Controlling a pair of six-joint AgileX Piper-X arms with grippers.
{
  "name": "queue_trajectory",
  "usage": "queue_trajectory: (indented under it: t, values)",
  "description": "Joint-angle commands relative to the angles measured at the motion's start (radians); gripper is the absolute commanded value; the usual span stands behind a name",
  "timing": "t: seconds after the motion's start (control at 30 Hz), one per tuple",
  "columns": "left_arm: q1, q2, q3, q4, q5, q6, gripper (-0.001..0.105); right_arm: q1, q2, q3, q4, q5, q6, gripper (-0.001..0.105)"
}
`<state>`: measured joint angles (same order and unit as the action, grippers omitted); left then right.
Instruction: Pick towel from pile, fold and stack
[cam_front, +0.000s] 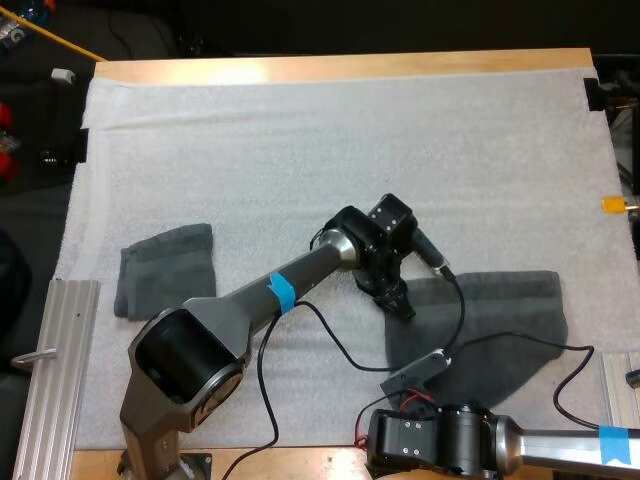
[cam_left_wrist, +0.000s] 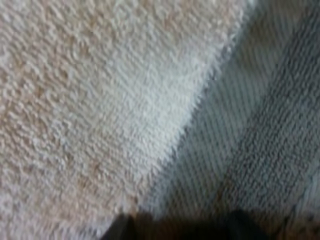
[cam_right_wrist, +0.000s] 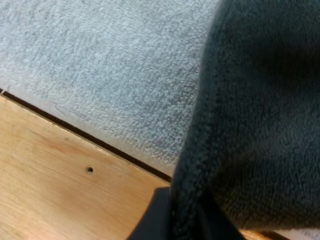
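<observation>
Dark towel (cam_front: 500, 320) in right tool (cam_right_wrist: 185, 220), left tool (cam_front: 403, 305) at its edge.

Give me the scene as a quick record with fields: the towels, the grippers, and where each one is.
folded towel: on mat, left side
spread towel: on mat, right side
left gripper: open, at spread towel's left edge
right gripper: shut on spread towel's near edge, by table edge

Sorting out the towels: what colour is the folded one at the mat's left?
The folded towel is plain dark grey-green; the high view shows it best.
</observation>
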<state>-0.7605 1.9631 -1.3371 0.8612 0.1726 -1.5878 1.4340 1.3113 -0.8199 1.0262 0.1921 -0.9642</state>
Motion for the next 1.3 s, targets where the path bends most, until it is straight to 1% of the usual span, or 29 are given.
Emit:
queue_trajectory:
  t: [0.0, 0.03, 0.1, 0.2, 0.23, 0.37, 0.43, 0.53, 0.67, 0.73, 0.8, 0.9, 0.97, 1.0, 1.13, 1.27]
  values:
    - [-0.014, 0.013, -0.001, 0.013, 0.011, 0.001, 0.036, 0.002, -0.010, 0.000, 0.006, 0.008, 0.004, 0.000]
    - [-0.018, 0.013, -0.001, 0.013, 0.010, 0.004, 0.033, 0.002, -0.010, 0.000, 0.006, 0.008, 0.004, 0.000]
    - [-0.034, 0.013, -0.001, 0.013, 0.007, 0.020, 0.022, 0.002, -0.010, 0.000, 0.006, 0.008, 0.004, 0.000]
    - [-0.059, 0.013, -0.001, 0.013, -0.032, 0.029, 0.003, 0.002, -0.010, 0.000, 0.006, 0.008, 0.004, 0.000]
    - [-0.065, 0.013, -0.001, 0.013, -0.043, 0.034, 0.001, 0.002, -0.010, 0.000, 0.006, 0.008, 0.004, 0.000]
    - [-0.078, 0.005, -0.002, 0.013, -0.086, 0.044, 0.000, 0.002, -0.010, 0.000, 0.006, 0.014, 0.011, 0.000]
    - [-0.076, -0.006, -0.011, 0.026, -0.088, 0.044, 0.000, 0.002, -0.010, 0.000, 0.006, 0.019, 0.011, 0.000]
    - [-0.062, -0.035, -0.041, 0.050, -0.092, 0.044, 0.000, 0.002, -0.012, 0.000, 0.008, 0.058, 0.015, 0.000]
    - [-0.019, -0.088, -0.098, 0.095, -0.090, 0.044, 0.000, 0.000, -0.032, -0.002, 0.085, 0.156, 0.111, 0.000]
    - [0.011, -0.114, -0.120, 0.121, -0.087, 0.044, 0.000, 0.000, -0.050, -0.002, 0.134, 0.183, 0.135, 0.000]
    - [0.046, -0.139, -0.146, 0.156, -0.075, 0.044, 0.000, 0.000, -0.083, -0.002, 0.174, 0.219, 0.138, 0.000]
    - [0.095, -0.177, -0.169, 0.193, -0.003, 0.044, 0.000, 0.000, -0.142, -0.004, 0.207, 0.272, 0.143, 0.000]
    - [0.117, -0.208, -0.170, 0.204, 0.024, 0.038, 0.000, 0.000, -0.184, -0.004, 0.231, 0.300, 0.175, 0.000]
    - [0.123, -0.223, -0.170, 0.212, 0.025, 0.037, 0.000, 0.000, -0.202, -0.004, 0.242, 0.307, 0.189, 0.000]
    - [0.130, -0.285, -0.170, 0.264, 0.025, 0.037, 0.000, 0.000, -0.275, -0.015, 0.266, 0.337, 0.191, 0.000]
    - [0.130, -0.370, -0.170, 0.321, 0.025, 0.020, 0.000, 0.000, -0.320, -0.085, 0.319, 0.407, 0.191, 0.000]
